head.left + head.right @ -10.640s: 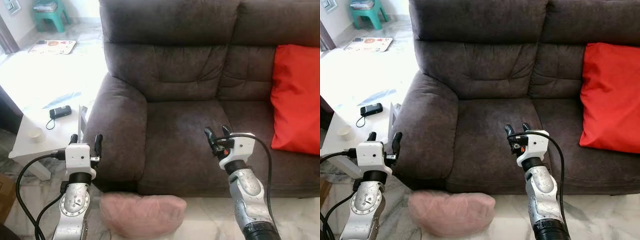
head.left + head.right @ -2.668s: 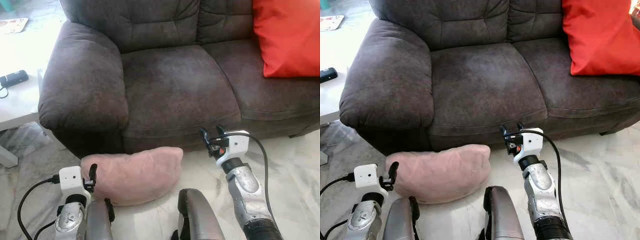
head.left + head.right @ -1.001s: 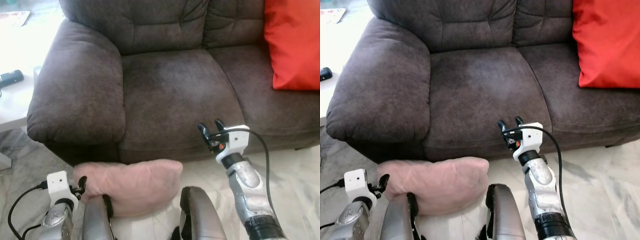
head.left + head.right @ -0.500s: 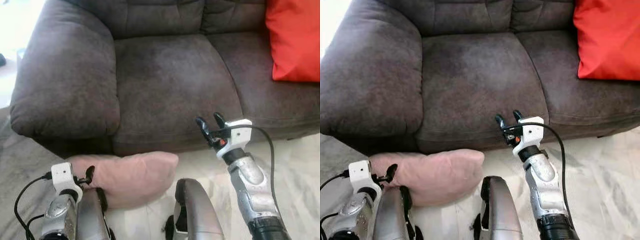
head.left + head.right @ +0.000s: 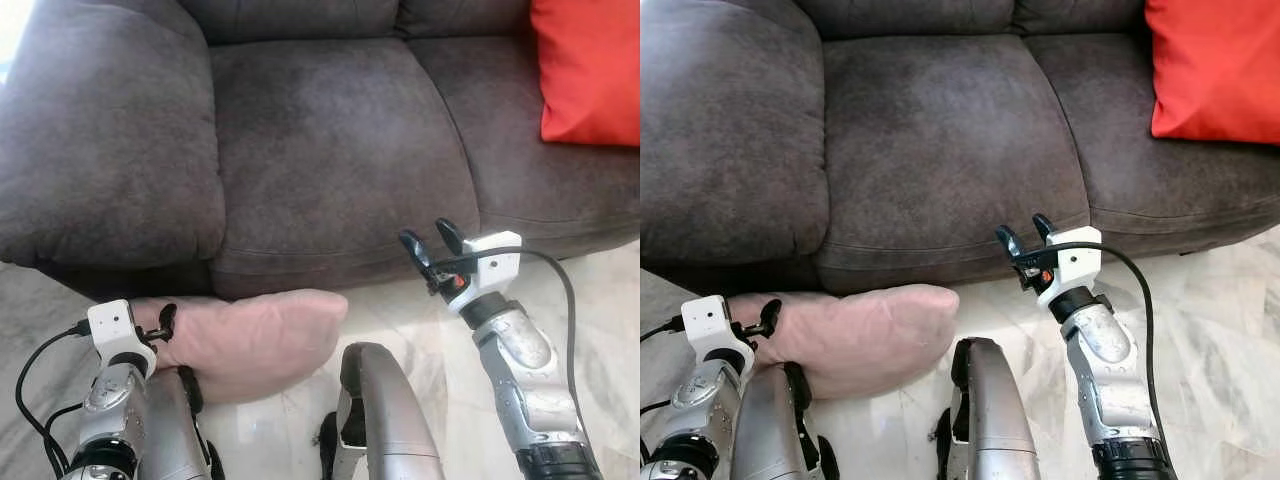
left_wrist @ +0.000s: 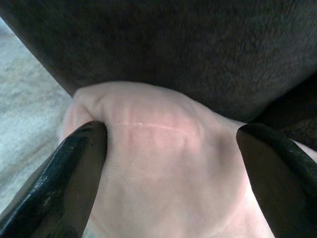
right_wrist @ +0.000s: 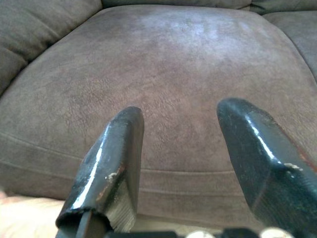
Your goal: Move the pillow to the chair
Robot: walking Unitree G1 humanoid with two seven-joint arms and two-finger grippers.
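Note:
A pink pillow (image 5: 250, 340) lies on the floor against the front of a dark brown sofa (image 5: 330, 130). My left gripper (image 5: 160, 325) is at the pillow's left end. In the left wrist view it (image 6: 173, 131) is open, and the two black fingers straddle the pillow's end (image 6: 163, 173), touching the fabric. My right gripper (image 5: 428, 240) hangs open in the air in front of the sofa's seat edge, to the right of the pillow and apart from it. The right wrist view looks between its fingers (image 7: 119, 148) onto the seat cushion (image 7: 188, 59).
A red cushion (image 5: 590, 70) leans on the sofa's right seat. The sofa's wide left armrest (image 5: 100, 150) overhangs the pillow's far end. My two silver legs (image 5: 385, 410) stand just in front of the pillow. Pale marble floor (image 5: 600, 290) lies to the right.
The camera has tipped down and moved closer to the sofa. My left gripper now sits against the pillow's left end. The right gripper keeps its open pose.

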